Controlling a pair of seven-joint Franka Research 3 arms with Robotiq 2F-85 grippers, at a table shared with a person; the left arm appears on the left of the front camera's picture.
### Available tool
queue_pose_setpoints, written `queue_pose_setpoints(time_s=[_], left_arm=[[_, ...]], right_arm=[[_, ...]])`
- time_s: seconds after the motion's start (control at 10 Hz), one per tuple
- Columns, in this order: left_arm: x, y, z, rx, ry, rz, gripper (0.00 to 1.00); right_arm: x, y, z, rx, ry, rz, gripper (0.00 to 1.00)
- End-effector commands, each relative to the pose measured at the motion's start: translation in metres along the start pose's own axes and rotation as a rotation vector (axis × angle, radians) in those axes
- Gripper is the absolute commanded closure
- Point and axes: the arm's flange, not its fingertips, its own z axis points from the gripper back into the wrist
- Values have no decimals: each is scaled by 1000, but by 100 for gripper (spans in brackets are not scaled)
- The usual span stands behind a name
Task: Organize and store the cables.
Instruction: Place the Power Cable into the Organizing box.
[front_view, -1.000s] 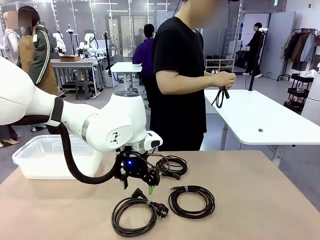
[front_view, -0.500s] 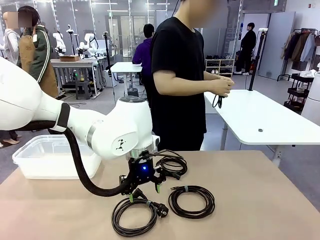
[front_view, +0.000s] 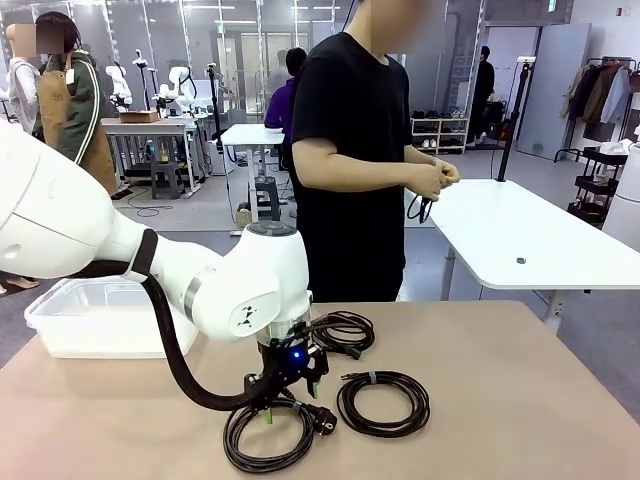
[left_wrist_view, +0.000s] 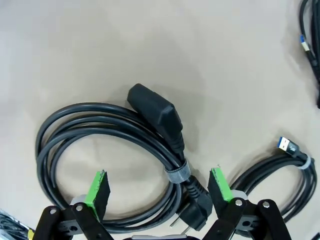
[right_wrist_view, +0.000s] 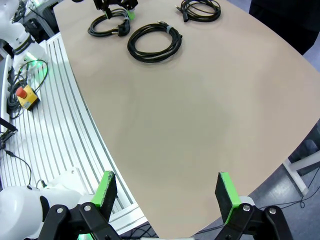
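Observation:
Three black coiled cables lie on the tan table (front_view: 520, 400): a power cable (front_view: 262, 442) with a plug at front left, a second coil (front_view: 384, 403) to its right, a third (front_view: 341, 331) behind. My left gripper (front_view: 290, 400) hangs open just above the power cable. In the left wrist view the open gripper (left_wrist_view: 159, 186) straddles the banded side of that power cable (left_wrist_view: 107, 131), plug between the green pads; a USB cable (left_wrist_view: 280, 170) lies beside it. My right gripper (right_wrist_view: 167, 192) stands open high over the table's near edge. The person holds another cable (front_view: 420, 207).
A white plastic bin (front_view: 95, 318) sits at the table's far left. The person stands behind the far edge, both hands at chest height. In the right wrist view, the coils (right_wrist_view: 154, 41) lie far off and a grooved rail base (right_wrist_view: 60, 130) runs along the table's side.
My left gripper has moved down and toward the front, from beside the far coil to right over the front-left power cable. The person's hands wound their cable closer to the body.

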Motion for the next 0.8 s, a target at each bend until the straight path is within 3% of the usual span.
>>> queue_pose_setpoints(time_s=[0.0, 0.2, 0.3, 0.4, 0.5, 0.6, 0.7], left_arm=[[-1, -12, -5, -18, -18, 24, 0], [-5, -15, -8, -13, -32, 28, 0], [-5, -17, -10, -2, -34, 30, 7], [-6, -20, -14, 9, -39, 4, 22], [-5, -20, -17, 13, -45, 7, 47], [-2, -19, -17, 10, -68, 23, 78], [-1, -19, -15, 17, -80, 26, 100]], right_arm=[[-1, -1, 1, 4, -15, 18, 0], [-1, -1, 1, 4, -15, 18, 0], [-1, -1, 1, 4, -15, 18, 0], [-1, -1, 1, 4, -15, 18, 0], [-1, -1, 1, 4, -15, 18, 0], [-1, -1, 1, 4, -15, 18, 0], [-1, -1, 1, 4, -15, 18, 0]])
